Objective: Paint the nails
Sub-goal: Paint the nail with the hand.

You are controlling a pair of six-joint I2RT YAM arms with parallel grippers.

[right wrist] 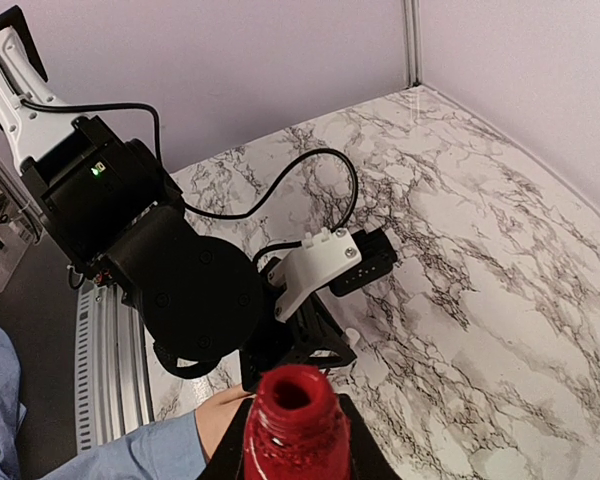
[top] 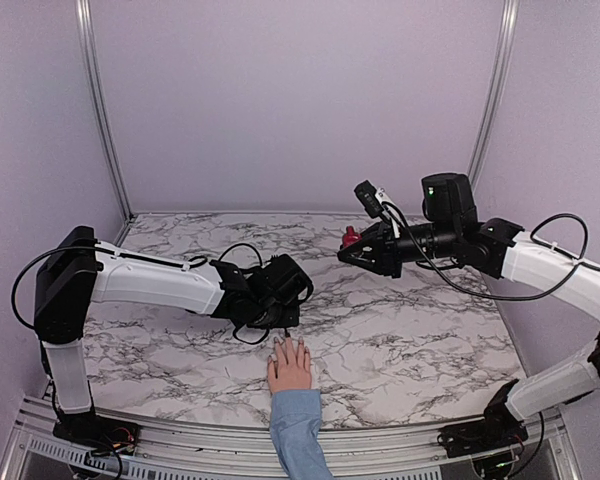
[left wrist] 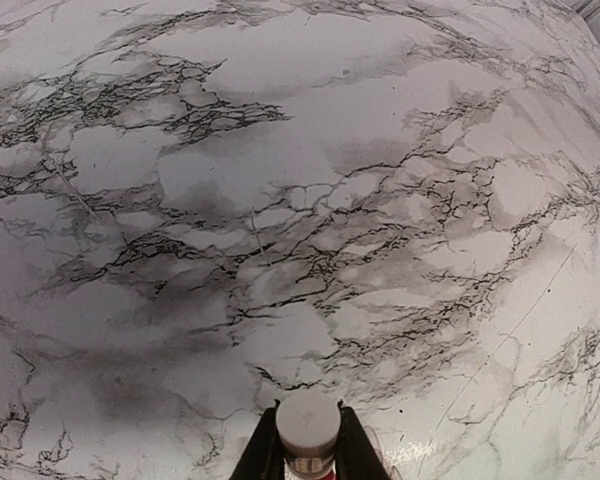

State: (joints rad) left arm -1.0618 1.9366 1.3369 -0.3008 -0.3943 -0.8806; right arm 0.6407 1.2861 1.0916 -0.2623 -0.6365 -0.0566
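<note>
Gripping the cap [left wrist: 308,422], my left claw [left wrist: 308,455] hangs near the nails [top: 283,346] for painting; my right claw [right wrist: 295,450] clamps the bottle [right wrist: 296,415] clear.

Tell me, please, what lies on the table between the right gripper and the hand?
Nothing does: the top view shows only bare marble table between the right gripper, shut on a red bottle, and the hand.
</note>
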